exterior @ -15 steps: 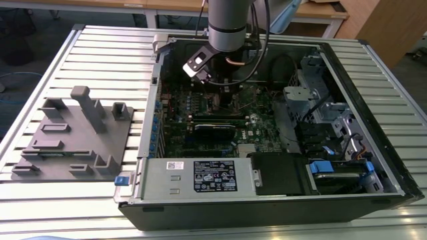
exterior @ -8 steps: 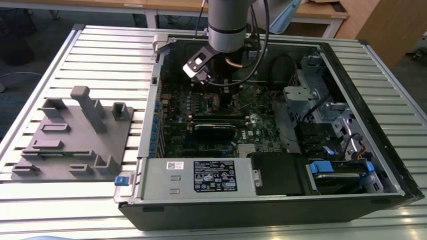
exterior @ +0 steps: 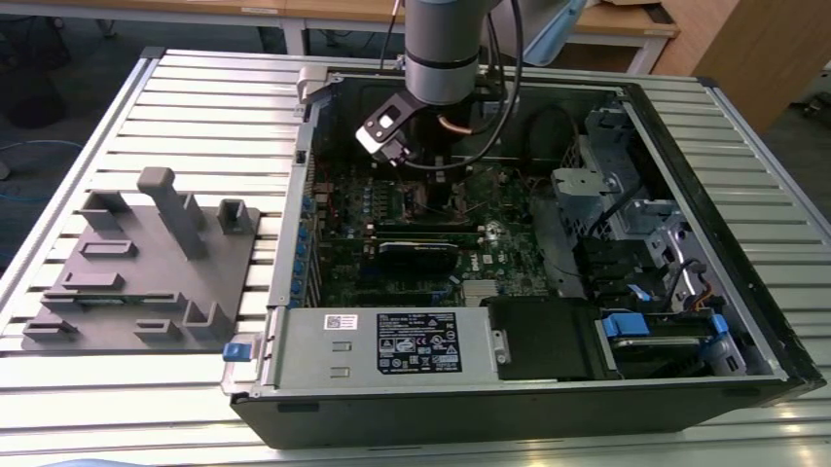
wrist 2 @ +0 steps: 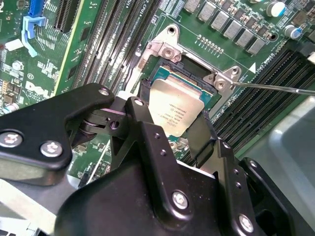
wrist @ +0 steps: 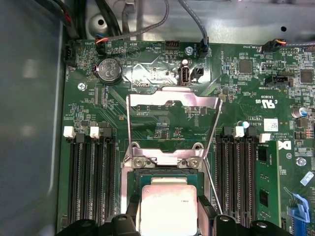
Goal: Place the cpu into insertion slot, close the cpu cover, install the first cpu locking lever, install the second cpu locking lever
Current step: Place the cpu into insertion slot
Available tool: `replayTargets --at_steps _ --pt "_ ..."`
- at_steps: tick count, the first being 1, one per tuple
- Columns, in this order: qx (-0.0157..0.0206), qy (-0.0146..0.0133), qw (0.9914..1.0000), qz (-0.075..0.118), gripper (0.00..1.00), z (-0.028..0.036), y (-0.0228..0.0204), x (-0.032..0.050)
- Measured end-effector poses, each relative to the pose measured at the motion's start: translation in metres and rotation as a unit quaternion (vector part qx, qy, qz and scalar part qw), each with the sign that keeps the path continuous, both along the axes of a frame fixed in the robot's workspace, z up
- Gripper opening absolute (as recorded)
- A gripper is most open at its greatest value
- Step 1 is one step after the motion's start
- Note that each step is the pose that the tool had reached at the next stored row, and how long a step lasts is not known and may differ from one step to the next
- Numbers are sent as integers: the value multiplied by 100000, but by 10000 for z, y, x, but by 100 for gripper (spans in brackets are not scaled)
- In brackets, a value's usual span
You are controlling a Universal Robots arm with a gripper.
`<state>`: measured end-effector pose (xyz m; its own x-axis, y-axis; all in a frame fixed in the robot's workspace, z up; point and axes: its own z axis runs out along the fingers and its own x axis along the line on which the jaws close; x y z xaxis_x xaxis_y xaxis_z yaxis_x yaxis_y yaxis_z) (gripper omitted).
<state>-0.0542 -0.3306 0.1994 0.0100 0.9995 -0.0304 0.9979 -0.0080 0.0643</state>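
The cpu, a flat square chip with a dull silver top, sits between my gripper's black fingers, which are shut on its two sides. It hangs just over the insertion slot, a dark square socket with a silvery rim on the green board. The cpu and my gripper also appear in the first wrist view. The cpu cover is swung back and lies open beyond the slot. Two thin lever rods stand free beside it. One rod sticks out sideways.
The arm reaches down into an open computer case on a slatted table. Black memory slots flank the socket. A power supply and drive cage line the case. A grey fixture lies at the exterior view's left.
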Motion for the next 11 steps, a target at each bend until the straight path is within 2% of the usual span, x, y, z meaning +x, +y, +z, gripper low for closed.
replayTargets --at_steps 11 --pt "3 -3 100000 -103 54 -45 0 -5"
